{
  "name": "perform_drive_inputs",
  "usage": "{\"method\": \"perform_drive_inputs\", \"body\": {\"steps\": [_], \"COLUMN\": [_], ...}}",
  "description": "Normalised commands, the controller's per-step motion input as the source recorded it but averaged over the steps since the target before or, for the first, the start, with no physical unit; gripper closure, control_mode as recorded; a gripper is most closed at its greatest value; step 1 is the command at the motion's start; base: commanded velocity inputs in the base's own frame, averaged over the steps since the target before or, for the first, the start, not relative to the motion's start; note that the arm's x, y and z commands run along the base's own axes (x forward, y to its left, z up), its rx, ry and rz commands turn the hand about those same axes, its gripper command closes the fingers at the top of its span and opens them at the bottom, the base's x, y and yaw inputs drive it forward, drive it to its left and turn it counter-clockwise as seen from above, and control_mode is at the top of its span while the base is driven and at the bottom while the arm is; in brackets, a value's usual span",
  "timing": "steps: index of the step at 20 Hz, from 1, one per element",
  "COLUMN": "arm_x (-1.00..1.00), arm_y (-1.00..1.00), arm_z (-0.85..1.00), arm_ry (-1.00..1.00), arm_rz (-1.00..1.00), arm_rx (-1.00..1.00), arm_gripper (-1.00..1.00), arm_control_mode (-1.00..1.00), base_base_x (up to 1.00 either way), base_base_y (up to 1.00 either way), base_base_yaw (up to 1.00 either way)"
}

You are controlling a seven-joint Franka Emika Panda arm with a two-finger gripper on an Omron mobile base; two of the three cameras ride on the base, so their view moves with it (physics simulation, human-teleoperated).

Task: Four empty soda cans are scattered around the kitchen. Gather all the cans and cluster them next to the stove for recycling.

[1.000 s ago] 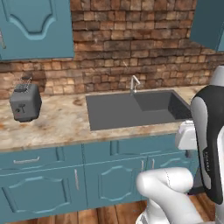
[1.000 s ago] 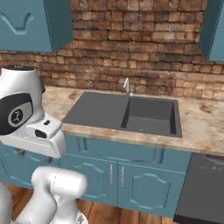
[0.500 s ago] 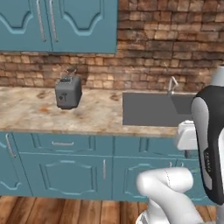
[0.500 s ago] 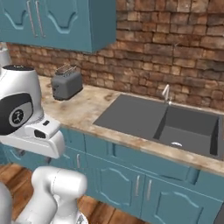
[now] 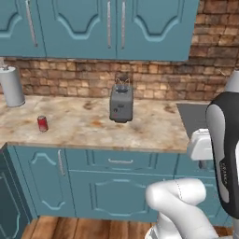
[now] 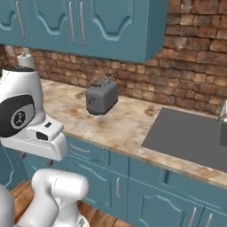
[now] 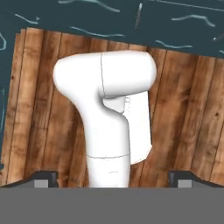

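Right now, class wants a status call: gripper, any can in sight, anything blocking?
Gripper open, empty, aimed down at the wood floor. One red soda can upright on the counter, left of the toaster. Nothing crowding the can.

Counter (image 5: 93,128): mottled beige stone, matt. Toaster (image 5: 121,103): dull grey metal. Wall (image 5: 154,79): rough brick. Floor (image 7: 192,109): wood planks. Soda can (image 5: 42,123): glossy red.
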Motion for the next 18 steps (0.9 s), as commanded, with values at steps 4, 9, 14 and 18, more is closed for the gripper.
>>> {"method": "perform_drive_inputs", "body": {"steps": [4,9,14,18], "arm_x": [0.00,0.00,0.00,0.00], "arm_y": [0.00,0.00,0.00,0.00], "arm_z": [0.00,0.00,0.00,0.00], "arm_ry": [0.00,0.00,0.00,0.00], "arm_rz": [0.00,0.00,0.00,0.00], "arm_rx": [0.00,0.00,0.00,0.00], "arm_gripper": [-1.00,-1.00,-1.00,-1.00], "arm_control_mode": [1.00,1.00,1.00,1.00], "base_base_x": [1.00,0.81,0.71,0.82], "base_base_y": [1.00,1.00,0.77,0.69], "base_base_yaw": [0.01,0.18,0.39,0.13]}}
